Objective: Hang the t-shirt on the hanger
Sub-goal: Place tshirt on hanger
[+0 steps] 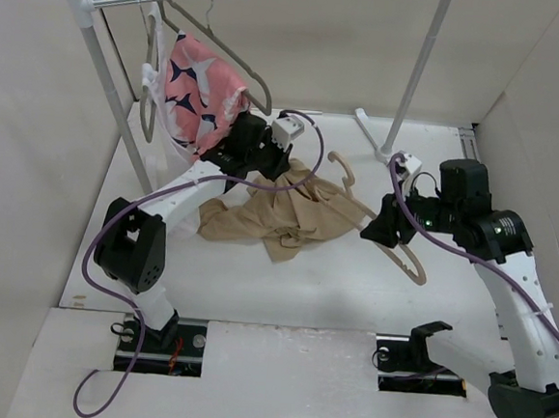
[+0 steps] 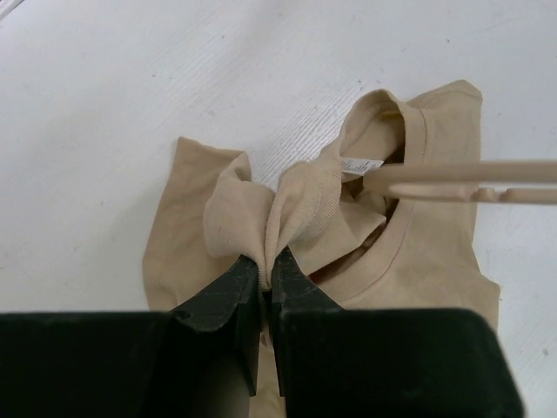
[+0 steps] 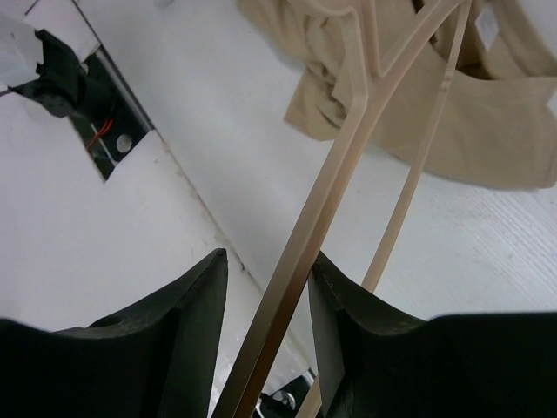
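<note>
The left gripper [image 2: 265, 261] is pinching the ribbed collar [image 2: 313, 218], likely the firmest hold on the limp t-shirt [image 2: 435, 252] lying crumpled on the table [image 1: 349, 307], while the right gripper [image 3: 267, 261] is clamping the rigid hanger [image 3: 338, 183] nosing into its neck

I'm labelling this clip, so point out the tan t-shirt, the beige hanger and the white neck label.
tan t-shirt [image 1: 279, 219], top external view, crumpled body cloth.
beige hanger [image 3: 296, 261], right wrist view, its thick sloping arm.
white neck label [image 2: 361, 165], left wrist view, label's middle.
</note>
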Robot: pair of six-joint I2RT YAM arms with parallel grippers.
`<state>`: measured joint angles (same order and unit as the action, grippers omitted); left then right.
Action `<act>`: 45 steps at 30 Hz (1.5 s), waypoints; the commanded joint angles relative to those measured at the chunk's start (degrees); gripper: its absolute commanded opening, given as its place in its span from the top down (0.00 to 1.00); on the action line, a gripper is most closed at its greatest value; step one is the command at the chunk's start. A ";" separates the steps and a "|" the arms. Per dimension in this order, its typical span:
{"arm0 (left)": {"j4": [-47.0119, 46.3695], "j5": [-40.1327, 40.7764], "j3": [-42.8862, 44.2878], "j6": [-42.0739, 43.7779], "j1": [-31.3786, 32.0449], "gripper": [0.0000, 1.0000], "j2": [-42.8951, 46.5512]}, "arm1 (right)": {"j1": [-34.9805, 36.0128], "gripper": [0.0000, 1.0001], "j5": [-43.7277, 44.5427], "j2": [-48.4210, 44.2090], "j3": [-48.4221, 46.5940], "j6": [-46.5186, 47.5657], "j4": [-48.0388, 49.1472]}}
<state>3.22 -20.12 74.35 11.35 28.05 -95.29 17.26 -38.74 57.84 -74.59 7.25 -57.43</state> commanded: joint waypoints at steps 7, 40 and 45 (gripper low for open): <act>1.17 -2.20 3.61 2.61 -0.02 0.90 0.28 | 3.75 1.00 -5.64 0.60 2.60 -3.02 12.15; 1.60 2.02 4.66 -3.27 -1.60 0.39 -13.07 | -1.79 1.00 -5.99 7.19 10.34 4.44 12.78; 5.56 -5.26 6.77 -3.27 -3.27 1.00 -14.76 | -1.79 1.00 -7.31 8.42 9.28 5.67 12.78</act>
<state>6.28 -20.32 78.43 8.95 25.89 -111.77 15.77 -44.14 65.43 -62.28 10.98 -44.64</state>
